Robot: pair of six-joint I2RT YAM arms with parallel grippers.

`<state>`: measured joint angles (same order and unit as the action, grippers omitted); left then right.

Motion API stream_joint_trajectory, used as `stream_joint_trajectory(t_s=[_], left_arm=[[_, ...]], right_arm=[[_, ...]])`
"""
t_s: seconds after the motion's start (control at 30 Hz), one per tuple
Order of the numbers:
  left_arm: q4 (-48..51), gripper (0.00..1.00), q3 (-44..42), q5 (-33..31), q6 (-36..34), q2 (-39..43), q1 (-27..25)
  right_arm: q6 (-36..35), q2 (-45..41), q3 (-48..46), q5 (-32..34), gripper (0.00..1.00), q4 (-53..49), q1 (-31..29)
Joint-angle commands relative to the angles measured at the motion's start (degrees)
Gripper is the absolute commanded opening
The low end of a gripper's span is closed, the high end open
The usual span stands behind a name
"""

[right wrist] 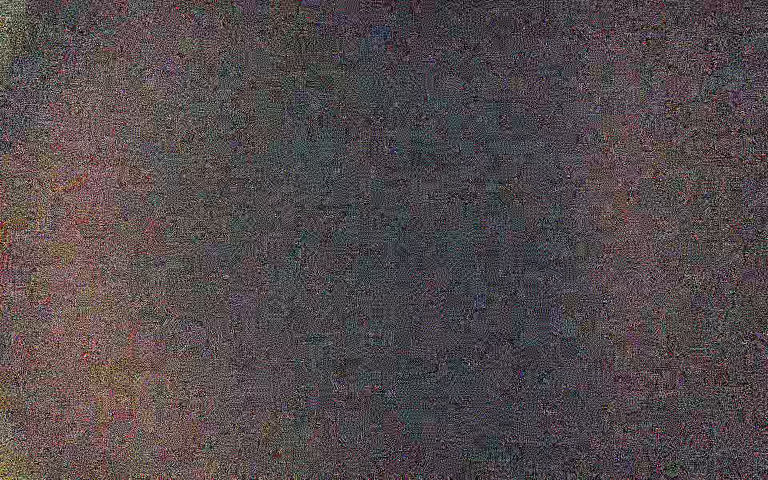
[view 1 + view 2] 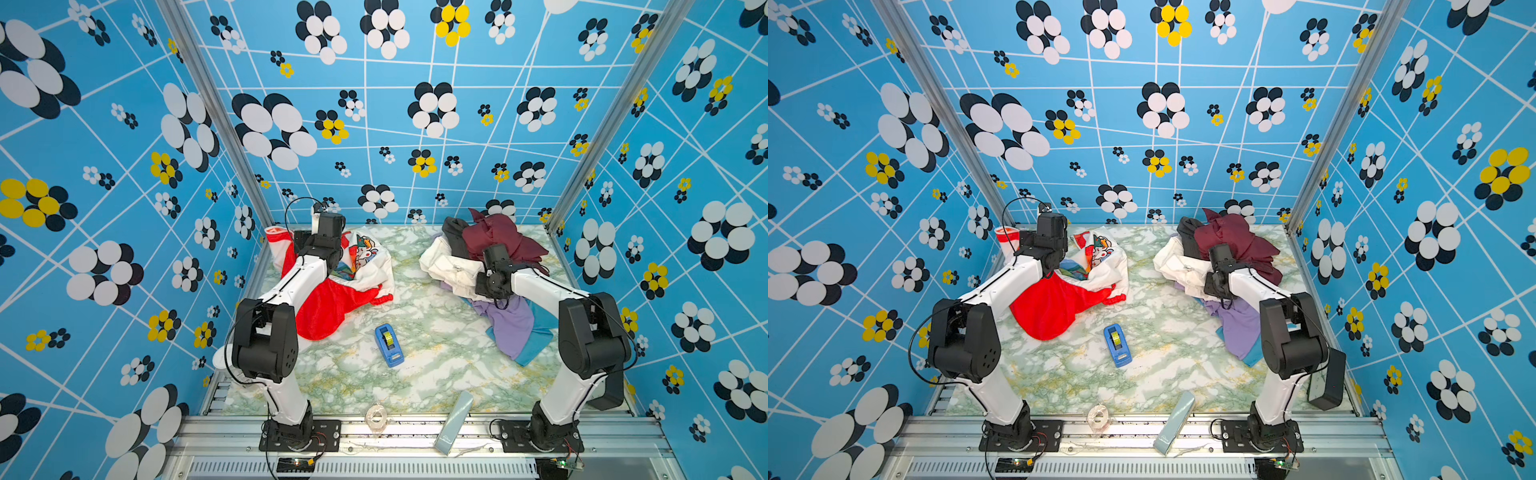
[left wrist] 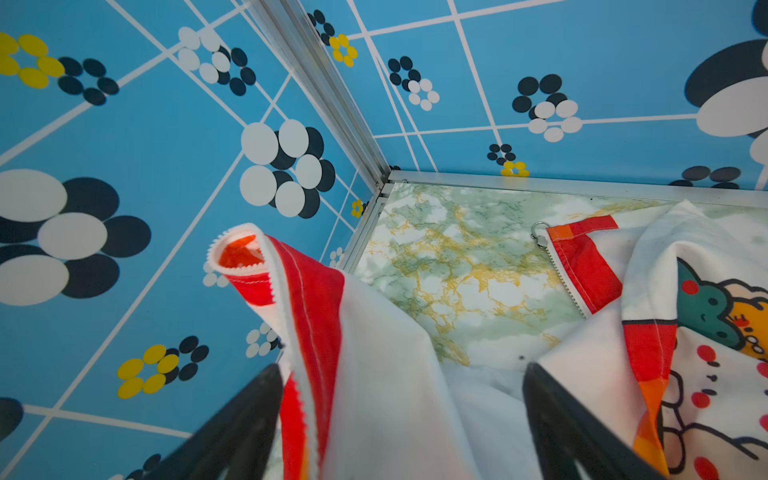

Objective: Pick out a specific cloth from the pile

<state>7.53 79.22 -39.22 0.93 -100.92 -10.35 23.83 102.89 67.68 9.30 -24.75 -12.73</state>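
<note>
The marbled worktop (image 2: 436, 374) is seen in both top views. The pile (image 2: 505, 241) is heaped beyond and right of the tape dispenser (image 2: 388, 345), well apart from it. The cloth (image 2: 328, 309) is spread beyond and left of the dispenser, near it and clear of the pile, with its red lining shown. The left fingers (image 3: 257, 399) are spread wide, with white fabric of the cloth between them. The right fingers (image 2: 491, 286) are sunk in the pile and closed; whether fabric is pinched cannot be told. The dispenser is touched by neither.
</note>
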Motion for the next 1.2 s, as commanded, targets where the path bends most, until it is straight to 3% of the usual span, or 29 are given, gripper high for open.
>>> stream_joint_trajectory(t_s=[0.0,0.23,0.5,0.63,0.7,0.8,0.93,1.03,1.1,1.17], left_arm=[[5.7,0.99,1.8,2.0,3.1,3.6,0.1],[9.0,0.99,0.6,7.7,3.4,12.5,-1.3],[6.4,0.99,-4.4,9.0,1.6,26.5,-4.7],[4.9,0.99,-9.5,14.9,1.9,35.1,-5.2],[3.7,0.99,-13.3,19.3,1.9,39.7,-5.2],[1.4,0.99,-19.8,24.3,1.9,45.6,-5.3],[-1.3,0.99,-28.1,23.8,1.9,50.6,-5.2],[-5.8,0.99,-35.6,23.2,-0.2,51.6,-5.1],[-11.5,0.99,-41.7,27.6,-3.7,51.0,-5.0],[-18.0,0.99,-46.4,27.9,-3.9,49.0,-4.5]], right_arm=[[1.0,0.9,-3.3,-2.4,0.08,-9.9,0.7],[0.3,-3.6,-4.7,-6.3,0.32,-7.7,0.6],[-1.2,-12.0,-5.0,-9.0,0.70,-7.4,0.5],[-1.2,-17.5,-4.9,-9.3,0.81,-9.1,0.3],[-1.3,-20.4,-4.4,-9.9,0.97,-11.0,0.3],[-1.3,-24.6,-4.1,-10.8,0.99,-13.3,0.1],[-3.2,-31.5,-5.6,-12.6,0.99,-12.9,0.1],[-6.2,-38.0,-9.6,-8.3,0.99,-8.3,0.1],[-9.9,-41.5,-14.0,-4.6,0.99,-2.9,0.1],[-12.6,-44.2,-18.5,-0.6,0.99,2.8,0.1]])
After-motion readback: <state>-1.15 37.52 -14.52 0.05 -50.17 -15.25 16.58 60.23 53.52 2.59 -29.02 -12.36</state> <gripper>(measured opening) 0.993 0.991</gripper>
